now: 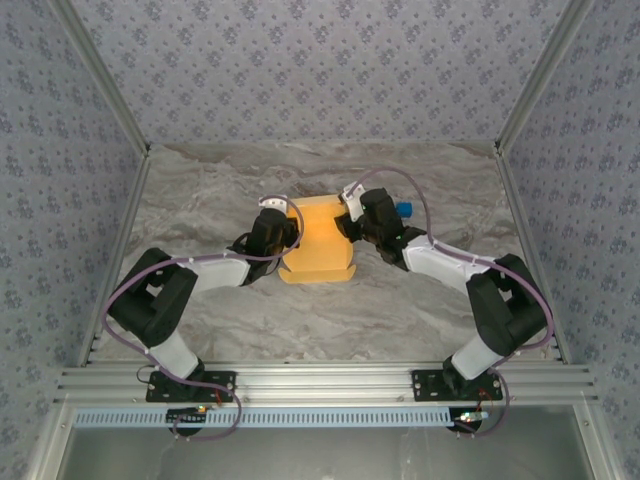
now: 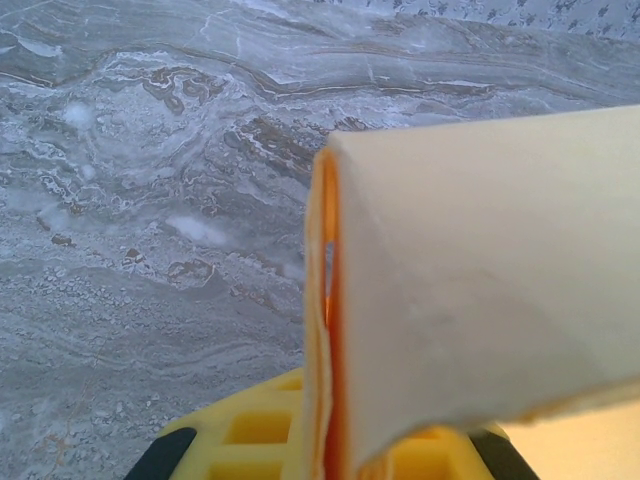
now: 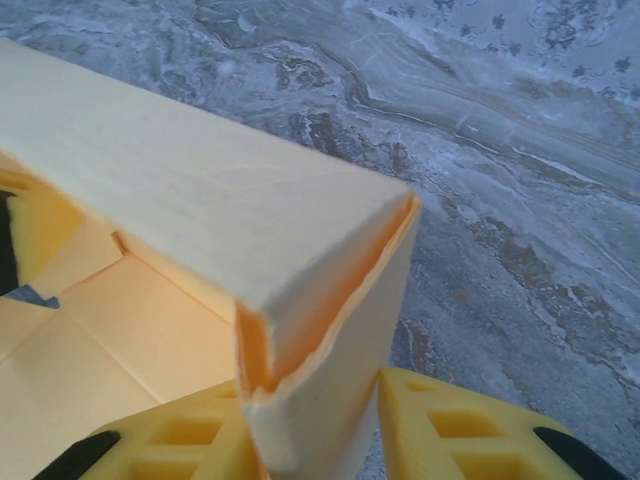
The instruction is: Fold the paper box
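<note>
Paper box (image 1: 318,243): yellow-orange card, deeper orange at creases, paler outer face. Right fingers (image 3: 470,440) yellow with black patches; small blue object (image 1: 405,209) just beside them. Worktop (image 1: 400,310) grey-brown marble veining; walls (image 1: 320,70) blue-grey, small floral print.

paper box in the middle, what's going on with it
Both arms are on the yellow-orange paper box, which sits mid-table on the marble table. It is partly folded, with side walls already standing up. The left gripper is shut on the box's left wall, and the right gripper is closing on a raised corner of the wall on the right side.
</note>
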Robot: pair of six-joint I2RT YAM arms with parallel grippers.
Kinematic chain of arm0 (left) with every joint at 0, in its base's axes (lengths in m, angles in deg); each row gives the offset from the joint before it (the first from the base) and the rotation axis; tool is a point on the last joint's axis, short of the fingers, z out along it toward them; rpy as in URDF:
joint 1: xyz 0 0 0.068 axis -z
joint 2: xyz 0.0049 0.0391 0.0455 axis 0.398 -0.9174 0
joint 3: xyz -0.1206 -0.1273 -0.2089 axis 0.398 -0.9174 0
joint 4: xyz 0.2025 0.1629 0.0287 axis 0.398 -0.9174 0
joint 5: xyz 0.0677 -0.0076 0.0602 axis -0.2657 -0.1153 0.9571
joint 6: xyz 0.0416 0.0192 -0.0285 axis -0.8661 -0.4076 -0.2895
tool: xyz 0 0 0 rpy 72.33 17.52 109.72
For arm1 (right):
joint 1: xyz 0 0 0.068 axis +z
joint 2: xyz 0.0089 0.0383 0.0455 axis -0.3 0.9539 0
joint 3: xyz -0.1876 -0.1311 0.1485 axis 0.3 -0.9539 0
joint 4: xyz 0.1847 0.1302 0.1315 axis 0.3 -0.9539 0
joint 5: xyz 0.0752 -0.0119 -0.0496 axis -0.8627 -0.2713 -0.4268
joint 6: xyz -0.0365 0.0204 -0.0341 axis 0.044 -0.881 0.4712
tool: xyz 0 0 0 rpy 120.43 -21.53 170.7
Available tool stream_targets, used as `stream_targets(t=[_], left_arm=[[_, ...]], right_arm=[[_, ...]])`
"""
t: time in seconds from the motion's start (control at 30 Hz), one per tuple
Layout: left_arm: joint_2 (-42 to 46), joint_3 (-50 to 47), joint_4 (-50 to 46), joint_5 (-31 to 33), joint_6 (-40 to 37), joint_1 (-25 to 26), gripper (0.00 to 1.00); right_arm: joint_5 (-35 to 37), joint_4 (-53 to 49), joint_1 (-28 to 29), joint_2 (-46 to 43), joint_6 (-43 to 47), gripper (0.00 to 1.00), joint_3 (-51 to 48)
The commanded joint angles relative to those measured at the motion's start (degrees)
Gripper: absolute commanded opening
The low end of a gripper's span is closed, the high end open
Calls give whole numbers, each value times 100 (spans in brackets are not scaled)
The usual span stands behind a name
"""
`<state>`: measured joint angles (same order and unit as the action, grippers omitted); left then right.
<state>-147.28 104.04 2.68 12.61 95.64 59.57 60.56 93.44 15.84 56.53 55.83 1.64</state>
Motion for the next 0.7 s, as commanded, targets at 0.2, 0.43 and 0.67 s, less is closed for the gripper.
stream_targets(t=[0.2, 0.43, 0.67], left_arm=[[121, 180, 72, -202, -52, 70, 0], [67, 252, -3, -103, 22, 70, 0], [30, 332, -192, 154, 197, 69, 0]], right_arm=[[1843, -151, 292, 362, -732, 19, 461], [3015, -775, 596, 495, -1474, 12, 743], [4239, -1454, 1007, 593, -1992, 9, 1039]])
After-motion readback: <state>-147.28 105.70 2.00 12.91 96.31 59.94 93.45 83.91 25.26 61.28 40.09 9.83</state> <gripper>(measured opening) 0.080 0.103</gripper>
